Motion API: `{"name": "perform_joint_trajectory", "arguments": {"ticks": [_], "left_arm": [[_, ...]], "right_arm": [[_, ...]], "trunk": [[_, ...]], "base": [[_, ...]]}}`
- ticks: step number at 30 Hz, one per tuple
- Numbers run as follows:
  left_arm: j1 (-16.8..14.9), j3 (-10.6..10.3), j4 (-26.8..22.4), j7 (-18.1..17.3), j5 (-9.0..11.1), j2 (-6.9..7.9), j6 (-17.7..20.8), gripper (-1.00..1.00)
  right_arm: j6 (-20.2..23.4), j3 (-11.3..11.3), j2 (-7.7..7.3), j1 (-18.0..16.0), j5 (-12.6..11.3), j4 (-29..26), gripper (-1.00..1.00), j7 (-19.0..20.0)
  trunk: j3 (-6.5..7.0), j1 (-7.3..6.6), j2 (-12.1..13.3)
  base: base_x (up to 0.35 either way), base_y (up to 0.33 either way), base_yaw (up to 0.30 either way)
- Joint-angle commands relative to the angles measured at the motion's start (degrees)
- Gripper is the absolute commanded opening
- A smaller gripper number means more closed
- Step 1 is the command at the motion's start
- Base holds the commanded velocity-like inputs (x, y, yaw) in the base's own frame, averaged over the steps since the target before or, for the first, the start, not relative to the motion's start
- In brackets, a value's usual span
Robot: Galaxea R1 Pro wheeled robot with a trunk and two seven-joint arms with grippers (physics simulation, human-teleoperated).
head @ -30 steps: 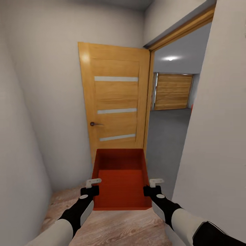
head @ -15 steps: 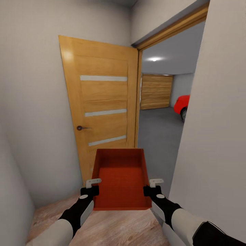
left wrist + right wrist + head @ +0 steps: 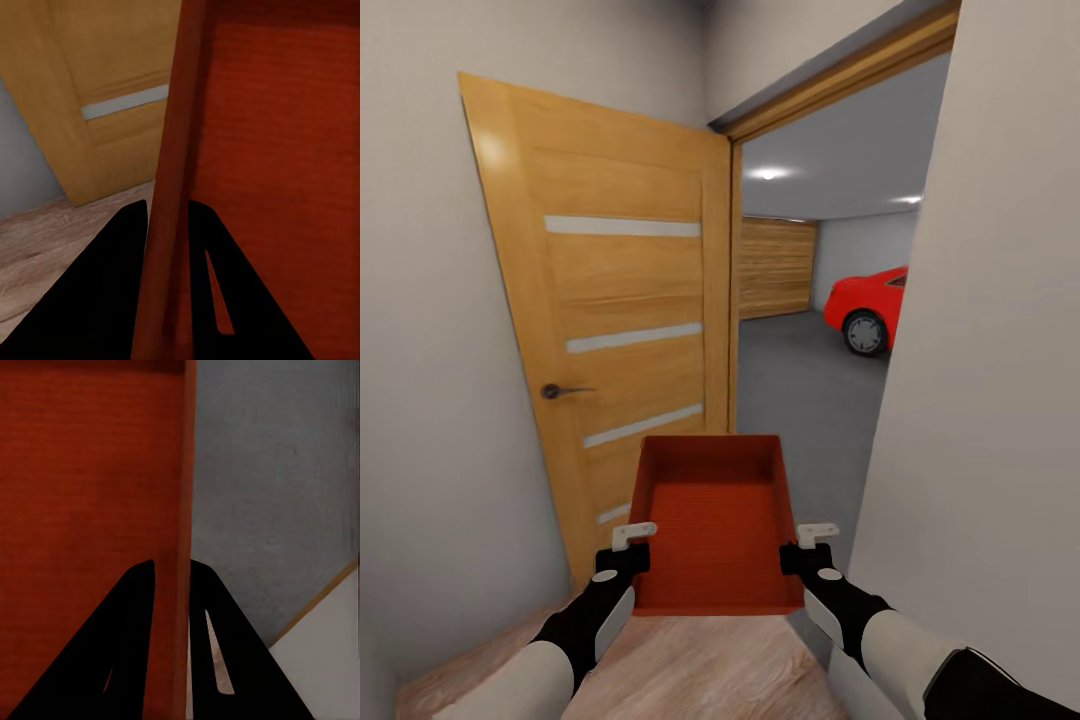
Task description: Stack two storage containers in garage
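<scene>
The left gripper and right gripper each pinched a side wall of the storage container — fingers straddling the thin rim — and held it level above the wood-plank floor. Beyond it stood an open wooden door; through the doorway lay the garage's grey floor and a red car.

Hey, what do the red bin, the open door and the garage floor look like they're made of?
Bin: probably plastic, thin plain orange-red walls, matte, finely ribbed bottom.
Door: wood or wood veneer, honey-coloured grain with a slight sheen, four pale inset strips and a dark metal-looking handle.
Garage floor: likely concrete, flat matte grey, seamless.
</scene>
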Motion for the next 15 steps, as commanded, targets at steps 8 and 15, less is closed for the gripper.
{"name": "perform_joint_trajectory", "arguments": {"ticks": [8,15], "left_arm": [[0.03,-0.19,-0.24,1.92,-0.68,-0.02,-0.56,-1.00],[0.03,-0.19,-0.24,1.92,-0.68,-0.02,-0.55,-1.00]], "right_arm": [[-0.46,-3.15,0.90,-0.07,-1.36,0.31,-1.00,-0.66],[-0.45,-3.16,0.90,-0.07,-1.36,0.31,-1.00,-0.66]], "trunk": [[-0.02,0.04,-0.04],[-0.02,0.04,-0.04]], "base": [[0.234,0.243,-0.285],[0.235,0.241,-0.278]]}}
